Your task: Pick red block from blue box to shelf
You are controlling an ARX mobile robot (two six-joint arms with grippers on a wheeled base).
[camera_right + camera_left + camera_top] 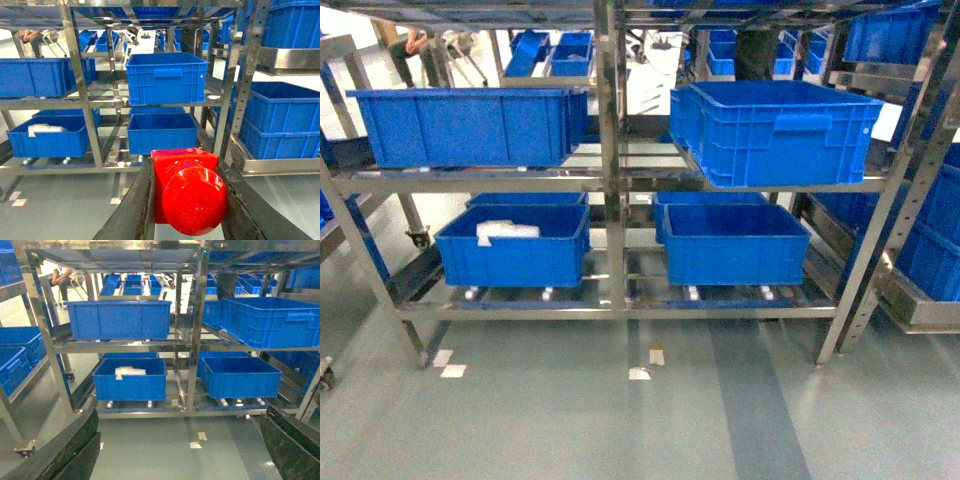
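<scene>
In the right wrist view my right gripper (185,172) is shut on the red block (192,197), whose round stud faces the camera. The block sits squeezed between the two dark fingers (135,205). Ahead of it stands the shelf (80,95), a stainless-steel rack, which fills the head view (610,180) and the left wrist view (197,340). My left gripper (181,420) is open with nothing between its fingers, held above the floor and facing the shelf. Neither gripper shows in the head view. The blue box is out of view.
Blue ribbed crates stand on the shelf: two on the middle tier (470,125) (775,130) and two on the low tier (515,245) (735,245). White stuff lies in the low left crate. Another rack with crates stands at the right (930,250). Tape marks (640,373) dot the grey floor.
</scene>
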